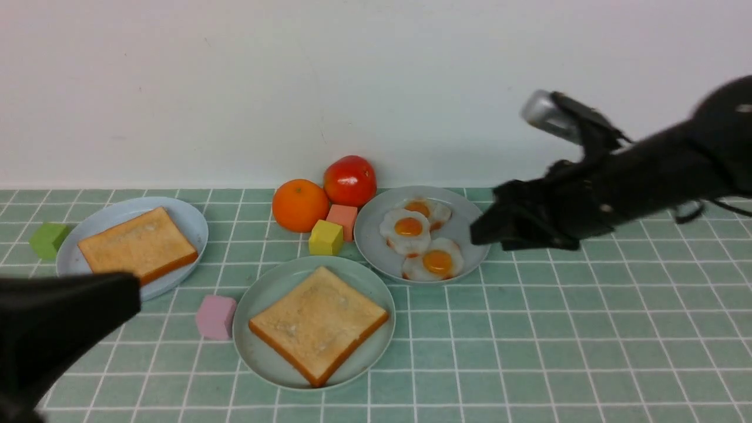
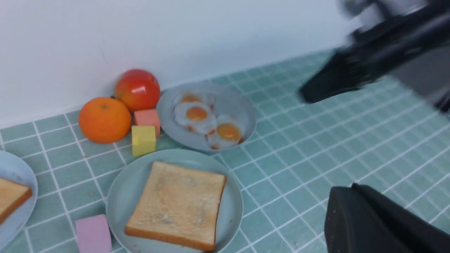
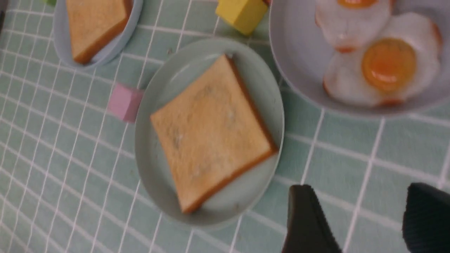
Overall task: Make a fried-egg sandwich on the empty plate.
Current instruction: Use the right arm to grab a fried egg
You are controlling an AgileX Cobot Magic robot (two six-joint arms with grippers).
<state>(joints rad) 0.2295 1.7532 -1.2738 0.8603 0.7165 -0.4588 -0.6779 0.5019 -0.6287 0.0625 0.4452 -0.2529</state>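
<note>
The pale mint-green plate (image 1: 364, 282) at the front centre holds one golden toast slice (image 1: 317, 323). A second toast slice (image 1: 138, 245) lies on the pale blue plate (image 1: 188, 217) at the left. Three fried eggs (image 1: 408, 228) overlap on the grey plate (image 1: 464, 235) behind. My right gripper (image 1: 484, 229) hovers open and empty just right of the grey plate; in its wrist view its fingertips (image 3: 362, 189) frame bare tile below an egg (image 3: 388, 65). My left gripper (image 1: 132, 288) is shut and empty at the front left, above the tiles (image 2: 352, 186).
An orange (image 1: 300, 205) and a red tomato (image 1: 350, 180) stand against the white wall. Yellow (image 1: 325, 237) and salmon (image 1: 343, 217) cubes sit between the plates, a pink cube (image 1: 215, 317) left of the mint plate, a green cube (image 1: 49, 239) far left.
</note>
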